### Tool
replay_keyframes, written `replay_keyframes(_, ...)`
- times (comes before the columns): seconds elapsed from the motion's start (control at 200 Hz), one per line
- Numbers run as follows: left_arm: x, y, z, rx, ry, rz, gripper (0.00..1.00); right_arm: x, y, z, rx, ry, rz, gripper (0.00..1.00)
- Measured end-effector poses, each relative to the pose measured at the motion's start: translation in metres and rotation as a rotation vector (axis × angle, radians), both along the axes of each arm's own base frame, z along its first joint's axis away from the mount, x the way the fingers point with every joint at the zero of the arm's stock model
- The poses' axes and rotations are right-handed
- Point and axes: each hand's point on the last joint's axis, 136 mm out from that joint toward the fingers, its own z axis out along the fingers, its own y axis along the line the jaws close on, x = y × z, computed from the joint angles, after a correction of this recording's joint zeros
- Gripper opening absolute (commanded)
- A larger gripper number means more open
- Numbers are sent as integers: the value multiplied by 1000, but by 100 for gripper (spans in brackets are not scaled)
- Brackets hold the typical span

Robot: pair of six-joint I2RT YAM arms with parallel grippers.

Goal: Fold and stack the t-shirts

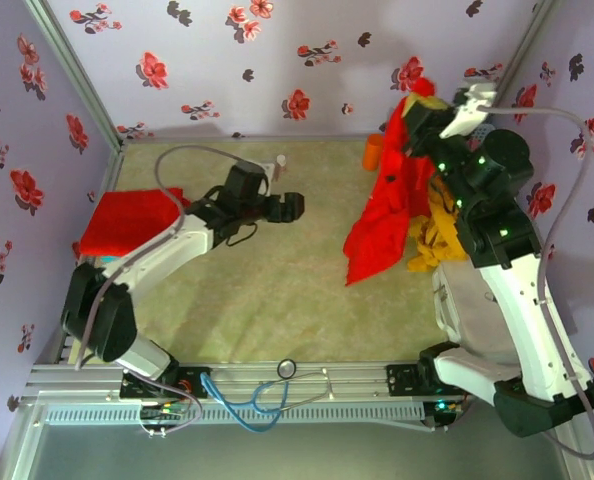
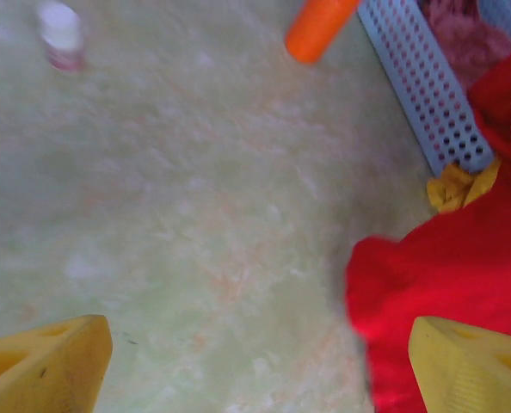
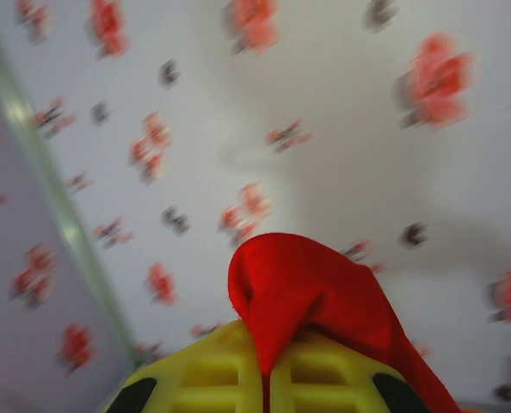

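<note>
One red t-shirt (image 1: 127, 222) lies folded at the table's left edge. A second red t-shirt (image 1: 382, 220) hangs in a long drape at the right, its lower end near the tabletop. My right gripper (image 1: 420, 105) is raised high and holds it by the top. In the right wrist view that gripper (image 3: 266, 366) is shut, with a fold of the red t-shirt (image 3: 311, 288) pinched between its yellow fingers. My left gripper (image 1: 293, 207) hovers over mid-table, left of the hanging shirt. It (image 2: 255, 374) is open and holds nothing, and the shirt's hem (image 2: 449, 275) lies by its right finger.
A crumpled yellow cloth (image 1: 437, 238) hangs beside the red shirt, over a perforated basket (image 2: 427, 86) at the right. An orange object (image 1: 374, 152) and a small bottle (image 1: 280, 160) stand near the back wall. Flowered walls enclose the table.
</note>
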Motion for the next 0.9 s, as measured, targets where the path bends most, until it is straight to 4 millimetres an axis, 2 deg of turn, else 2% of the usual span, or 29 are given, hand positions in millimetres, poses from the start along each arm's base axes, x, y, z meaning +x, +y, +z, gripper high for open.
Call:
replay_keyframes(0.105,0,29,17,-1,-32,56,91,-24,47,-13,-31,35,184,0)
replay_keyframes(0.225,-8,47,28,10,-55,64,96,-42,93,-35,-67,79,332,0)
replay_keyframes(0.35,-39,50,31,-8,-85,-22,100,-36,131,-72,-85,166,406,0)
replay_keyframes(0.45,-71,63,24,-13,-96,-58,100,-22,158,-107,-109,259,428,0)
replay_keyframes(0.515,-85,72,24,-16,-111,-61,100,-14,174,-129,-123,315,440,5)
replay_keyframes(0.595,-98,81,30,-22,-126,-58,100,-5,189,-155,-134,387,450,18)
replay_keyframes(0.67,-104,89,36,-21,-140,-42,100,1,199,-176,-139,454,453,53)
replay_keyframes(0.705,-106,92,36,-15,-140,-33,100,4,203,-184,-151,480,454,64)
replay_keyframes(0.795,-106,98,28,12,-118,-6,100,9,206,-201,-198,538,437,80)
replay_keyframes(0.9,-102,100,7,48,-56,20,100,10,190,-220,-251,591,362,94)
